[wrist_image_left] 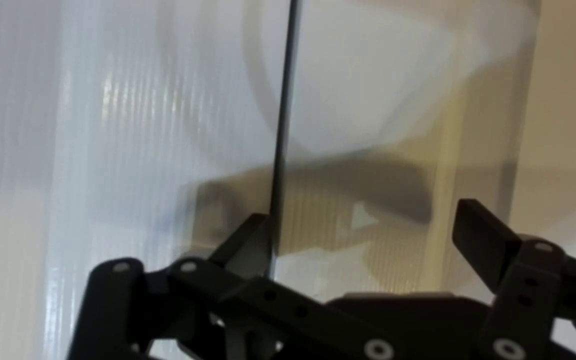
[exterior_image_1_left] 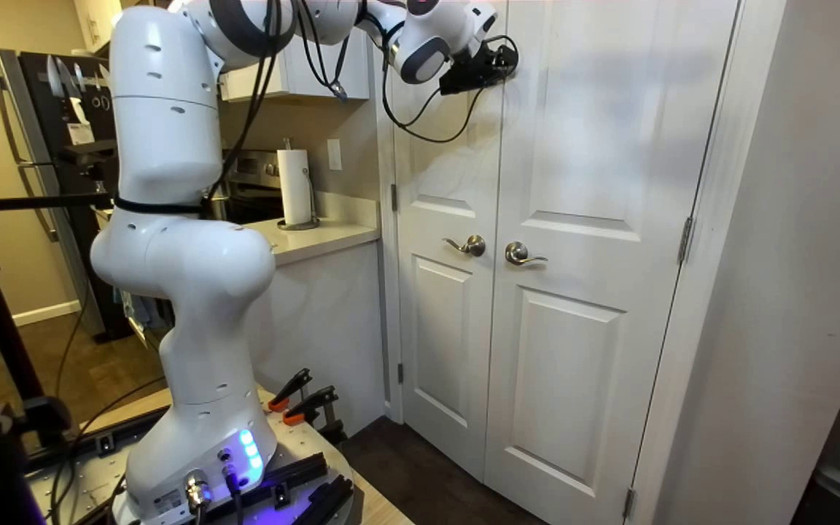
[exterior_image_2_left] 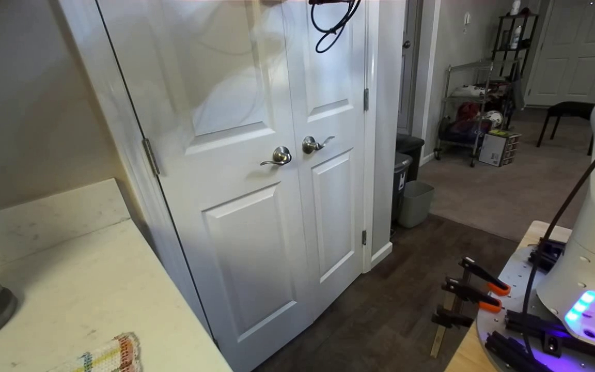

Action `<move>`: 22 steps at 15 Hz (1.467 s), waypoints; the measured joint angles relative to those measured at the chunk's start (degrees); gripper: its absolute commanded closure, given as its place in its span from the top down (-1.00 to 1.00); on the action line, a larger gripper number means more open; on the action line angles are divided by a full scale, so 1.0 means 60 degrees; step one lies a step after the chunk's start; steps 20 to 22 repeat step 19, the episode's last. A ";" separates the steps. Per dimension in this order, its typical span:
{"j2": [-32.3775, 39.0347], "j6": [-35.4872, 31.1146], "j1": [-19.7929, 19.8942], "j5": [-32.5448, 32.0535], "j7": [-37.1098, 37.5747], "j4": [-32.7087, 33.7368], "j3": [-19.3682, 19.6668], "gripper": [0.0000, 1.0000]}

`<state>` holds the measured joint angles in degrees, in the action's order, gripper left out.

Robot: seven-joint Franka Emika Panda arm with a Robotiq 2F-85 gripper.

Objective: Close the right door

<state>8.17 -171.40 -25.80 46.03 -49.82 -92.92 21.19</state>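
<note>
The right door (exterior_image_1_left: 588, 255) is tall, white and panelled, with a silver handle (exterior_image_1_left: 524, 254) near its left edge. It also shows in an exterior view (exterior_image_2_left: 332, 191). It stands flush with the matching left door (exterior_image_1_left: 443, 321), with a thin seam between them. My gripper (exterior_image_1_left: 502, 62) is high up in front of the seam, well above the handles. In an exterior view only its black underside and cable loops show at the top edge. In the wrist view my gripper (wrist_image_left: 363, 215) is open and empty, facing white door surface with a dark vertical gap by one finger. I cannot tell whether it touches.
A counter (exterior_image_2_left: 65, 289) with a paper towel roll (exterior_image_1_left: 294, 186) stands beside the left door. A wall (exterior_image_1_left: 792, 255) borders the right door's hinge side. Clamps (exterior_image_1_left: 310, 401) stick out from the robot's table edge. Bins (exterior_image_2_left: 415, 201) stand past the right door.
</note>
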 measured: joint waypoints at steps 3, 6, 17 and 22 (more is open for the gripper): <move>0.0265 -0.0001 0.0088 0.0070 -0.0007 0.0264 -0.0001 1.00; 0.0329 -0.0001 0.0108 0.0073 -0.0007 0.0334 -0.0001 1.00; 0.0331 -0.0001 0.0110 0.0074 -0.0007 0.0337 -0.0001 1.00; 0.0331 -0.0001 0.0110 0.0074 -0.0007 0.0337 -0.0001 1.00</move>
